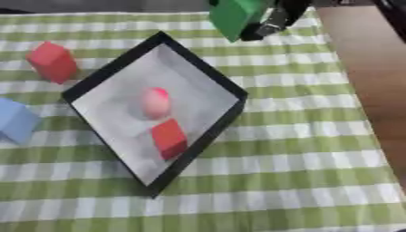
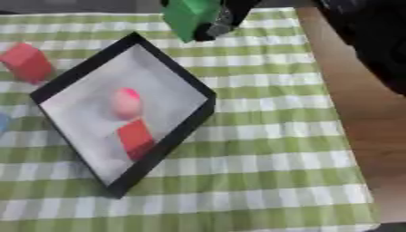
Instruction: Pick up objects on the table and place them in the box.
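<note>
Above the far corner of the shallow black-rimmed box (image 1: 208, 72), right hand (image 1: 273, 20) has its fingers clamped on a matte green block (image 1: 234, 16). Inside the box: pink egg-shaped piece (image 1: 155, 102), red cuboid (image 1: 169, 137). On green-checked cloth (image 1: 301, 149) left of box: red block (image 1: 53, 61), pale blue block (image 1: 16, 120).

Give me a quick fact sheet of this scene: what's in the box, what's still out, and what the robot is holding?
box: black-rimmed tray, tilted on the checked cloth
in box: pink egg shape; red block
outside, left of box: red cube; blue block
right hand: at the top edge, holding a green block beyond the box's far corner
left hand: not seen
</note>
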Controlling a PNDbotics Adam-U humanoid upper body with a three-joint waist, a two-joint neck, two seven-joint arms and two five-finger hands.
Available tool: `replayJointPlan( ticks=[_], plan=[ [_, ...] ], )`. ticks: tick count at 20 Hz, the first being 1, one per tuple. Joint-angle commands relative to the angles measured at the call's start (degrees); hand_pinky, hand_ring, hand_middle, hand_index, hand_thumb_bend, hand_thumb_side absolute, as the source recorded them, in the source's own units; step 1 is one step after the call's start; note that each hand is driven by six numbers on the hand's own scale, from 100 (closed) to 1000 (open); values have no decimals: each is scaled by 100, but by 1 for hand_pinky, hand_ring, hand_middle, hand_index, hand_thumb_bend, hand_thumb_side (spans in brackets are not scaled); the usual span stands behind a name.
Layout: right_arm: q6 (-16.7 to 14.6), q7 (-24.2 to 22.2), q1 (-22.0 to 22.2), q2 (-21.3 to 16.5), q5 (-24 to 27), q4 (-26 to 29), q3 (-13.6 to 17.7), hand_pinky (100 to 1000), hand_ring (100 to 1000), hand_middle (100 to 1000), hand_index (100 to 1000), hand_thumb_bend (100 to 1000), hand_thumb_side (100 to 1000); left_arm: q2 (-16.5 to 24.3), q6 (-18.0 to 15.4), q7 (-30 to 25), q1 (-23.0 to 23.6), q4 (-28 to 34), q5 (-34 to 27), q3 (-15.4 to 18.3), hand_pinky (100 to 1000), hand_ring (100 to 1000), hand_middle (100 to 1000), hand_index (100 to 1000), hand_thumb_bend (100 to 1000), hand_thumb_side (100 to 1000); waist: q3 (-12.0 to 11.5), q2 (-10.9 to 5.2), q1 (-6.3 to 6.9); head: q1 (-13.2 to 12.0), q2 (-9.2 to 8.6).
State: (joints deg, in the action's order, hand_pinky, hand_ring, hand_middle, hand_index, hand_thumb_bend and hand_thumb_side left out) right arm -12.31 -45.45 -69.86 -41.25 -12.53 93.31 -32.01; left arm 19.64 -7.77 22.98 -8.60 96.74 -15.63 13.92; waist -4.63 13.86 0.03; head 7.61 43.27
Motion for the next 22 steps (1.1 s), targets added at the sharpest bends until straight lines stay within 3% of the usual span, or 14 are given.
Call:
replayJointPlan(
  ticks=[1, 9, 18, 19, 20, 22],
  plan=[
    [149, -84, -249, 98, 69, 288, -190, 730, 587, 412, 560, 358, 100, 168, 2, -18, -46, 81, -4, 22, 804, 891, 788, 842, 305, 768, -11, -123, -25, 26, 13],
    [150, -157, -485, 710, -454, -71, -710, 714, 582, 416, 559, 374, 100, 150, 5, -42, -65, 82, -16, -2, 803, 892, 788, 842, 304, 769, -46, -120, -12, 34, 12],
    [8, -43, -318, 1116, -1018, -704, -981, 710, 580, 418, 560, 369, 100, 132, 5, -51, -93, 99, -23, -14, 803, 892, 789, 842, 304, 768, -80, -103, 7, 57, 5],
    [-11, -28, -292, 1133, -1058, -753, -991, 710, 580, 417, 560, 423, 100, 132, 6, -52, -92, 98, -24, -15, 803, 892, 789, 842, 303, 759, -81, -101, 8, 58, 7],
    [-25, -12, -265, 1146, -1096, -803, -998, 710, 580, 417, 560, 368, 100, 132, 7, -53, -92, 97, -24, -16, 803, 892, 789, 842, 303, 768, -82, -98, 8, 58, 7],
    [-57, 22, -203, 1169, -1164, -905, -1010, 711, 580, 417, 560, 365, 100, 132, 7, -58, -93, 96, -25, -20, 803, 892, 789, 842, 303, 768, -83, -94, 11, 60, 5]
  ],
)
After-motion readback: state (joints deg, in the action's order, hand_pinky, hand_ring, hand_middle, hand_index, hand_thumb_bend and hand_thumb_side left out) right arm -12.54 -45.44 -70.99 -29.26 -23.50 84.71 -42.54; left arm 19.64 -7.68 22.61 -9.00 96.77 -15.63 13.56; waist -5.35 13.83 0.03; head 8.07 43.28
